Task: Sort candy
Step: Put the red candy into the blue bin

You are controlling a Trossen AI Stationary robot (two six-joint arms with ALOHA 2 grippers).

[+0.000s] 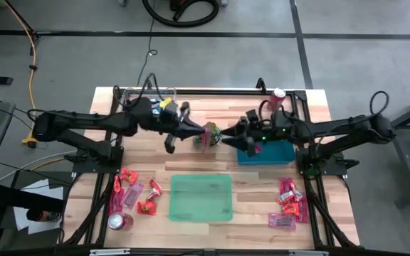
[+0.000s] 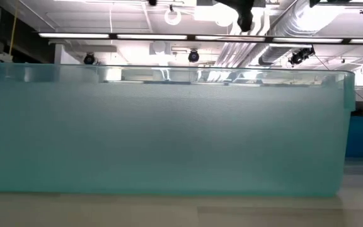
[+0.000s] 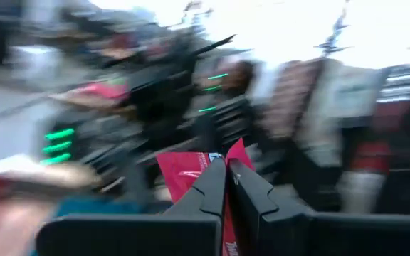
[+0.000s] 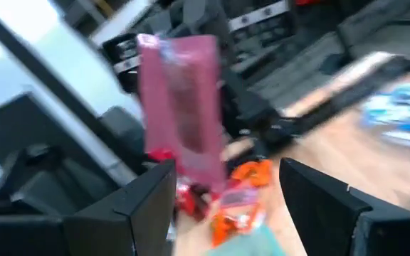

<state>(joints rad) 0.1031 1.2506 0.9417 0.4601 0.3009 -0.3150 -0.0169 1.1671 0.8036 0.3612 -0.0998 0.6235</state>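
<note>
My left gripper [image 1: 202,134] reaches over the table's middle and is shut on a pink wrapped candy [image 1: 208,135], which shows red-pink at its fingertips [image 3: 226,186]. My right gripper [image 1: 228,140] faces it from the right, open. In its wrist view its two fingers [image 4: 148,203] stand wide apart, with the pink candy [image 4: 180,107] ahead between them, untouched. More candy lies in one pile at the near left [image 1: 130,190] and another at the near right [image 1: 289,203]. My left gripper pinches the pink candy's wrapper [image 3: 191,169] between its two shut fingers. The wrapper sticks out beyond and beside the fingertips. The fingers come roughly level from the table's left. The candy is lifted clear of the table and stands upright in the right wrist view.
A blue bin [image 1: 277,152] sits under the right arm, and a green bin [image 1: 174,200] lies at the near middle; its wall [image 2: 169,126] fills the low view. Red soda cans stand at the far right [image 1: 279,95] and near left [image 1: 119,222]. A small green candy pack [image 1: 217,135] sits between the grippers.
</note>
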